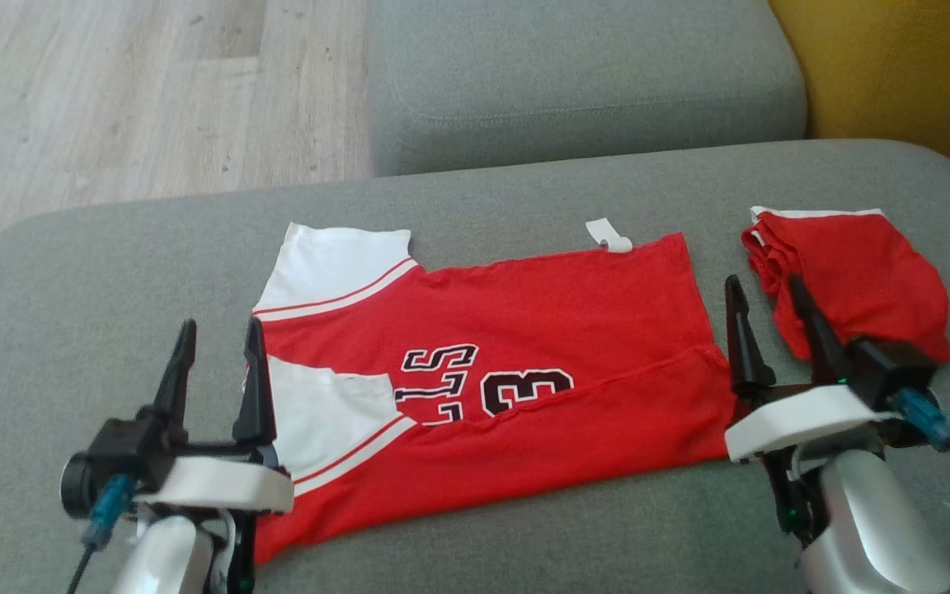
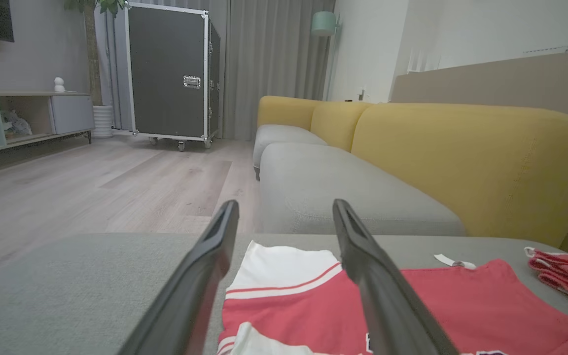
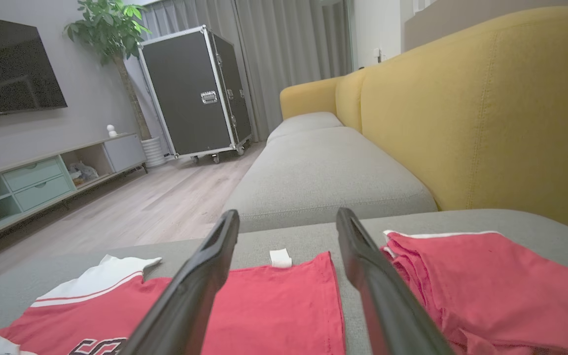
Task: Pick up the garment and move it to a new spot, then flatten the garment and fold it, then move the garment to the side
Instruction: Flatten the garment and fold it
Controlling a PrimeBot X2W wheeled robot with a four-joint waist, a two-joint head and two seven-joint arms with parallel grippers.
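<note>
The garment [image 1: 524, 330] is a red jersey with white sleeves and black lettering. It lies spread on the grey sofa cushion [image 1: 112, 264], sleeves to the left, with its near long edge folded up over the lower part of the numbers. My left gripper [image 1: 221, 326] stands open at the sleeve end, with nothing between its fingers. My right gripper [image 1: 764, 282] stands open just off the hem end, also with nothing in it. The left wrist view looks past the open left gripper [image 2: 285, 204] onto the jersey [image 2: 303, 296]. The right wrist view has the right gripper [image 3: 289, 213] above the hem [image 3: 274, 305].
A second, folded red garment [image 1: 854, 264] lies to the right of the jersey, beside my right gripper. Behind are another grey cushion [image 1: 574, 82], the yellow backrest [image 1: 895, 66] and wooden floor [image 1: 112, 99]. A black flight case [image 2: 170, 74] stands far across the room.
</note>
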